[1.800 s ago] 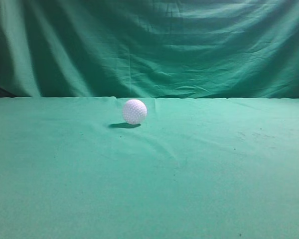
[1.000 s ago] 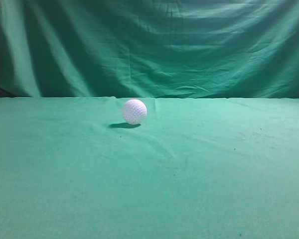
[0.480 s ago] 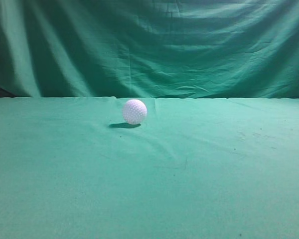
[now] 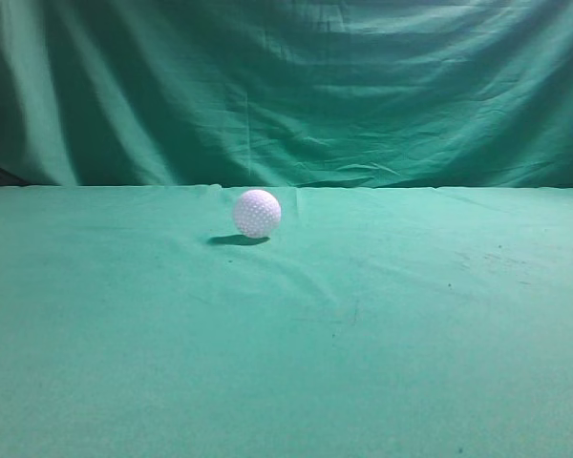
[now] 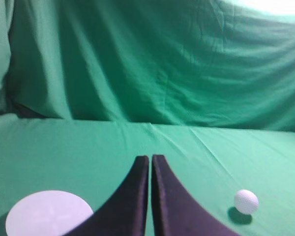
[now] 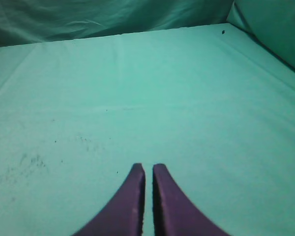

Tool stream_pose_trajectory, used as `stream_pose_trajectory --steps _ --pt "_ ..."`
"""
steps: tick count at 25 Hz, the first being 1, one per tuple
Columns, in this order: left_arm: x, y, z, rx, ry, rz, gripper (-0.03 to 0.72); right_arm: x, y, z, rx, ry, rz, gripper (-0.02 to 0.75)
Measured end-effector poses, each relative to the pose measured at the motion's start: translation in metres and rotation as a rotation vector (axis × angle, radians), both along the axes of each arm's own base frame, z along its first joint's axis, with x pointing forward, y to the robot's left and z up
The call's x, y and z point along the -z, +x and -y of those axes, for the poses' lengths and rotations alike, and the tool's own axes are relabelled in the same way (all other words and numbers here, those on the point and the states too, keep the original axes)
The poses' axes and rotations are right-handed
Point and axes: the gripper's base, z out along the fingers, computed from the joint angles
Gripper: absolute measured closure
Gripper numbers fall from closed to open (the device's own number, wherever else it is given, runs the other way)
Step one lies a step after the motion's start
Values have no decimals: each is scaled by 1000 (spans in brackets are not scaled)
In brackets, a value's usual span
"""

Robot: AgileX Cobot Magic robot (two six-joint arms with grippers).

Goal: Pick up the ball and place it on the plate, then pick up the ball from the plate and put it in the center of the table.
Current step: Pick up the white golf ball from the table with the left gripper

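Exterior view: a small white dimpled golf ball (image 4: 257,213) rests on the light green cloth-covered worktop (image 4: 382,363), toward the far edge and slightly left of centre, with a dark shadow on its left. A darker green folded curtain (image 4: 296,91) hangs behind. No arm or gripper appears in this view.

Left wrist view: the left black gripper (image 5: 150,164) is clenched, its two fingers pressed nearly together with only a thin slit between them, grasping nothing. The golf ball (image 5: 246,201) sits on the worktop (image 5: 78,147) to the right of the fingers, well apart from them. A flat round white plate (image 5: 46,214) lies at the near left, just beside the left finger.

Right wrist view: the right dark gripper (image 6: 148,172) is likewise clenched and empty, above bare worktop (image 6: 137,83) marked with small dark specks (image 6: 29,162) at the left.
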Motion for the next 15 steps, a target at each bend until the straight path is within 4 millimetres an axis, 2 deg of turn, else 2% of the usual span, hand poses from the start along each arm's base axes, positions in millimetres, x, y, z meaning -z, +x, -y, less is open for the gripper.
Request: stream_pose_trajectory --steps 5,10,15 --pt "-34 -1 5 51 33 -159 688 0 0 0 0 0 0 691" --pt "-35 13 9 74 55 -338 688 0 0 0 0 0 0 691" --pt "-35 21 15 108 5 -402 688 0 0 0 0 0 0 691"
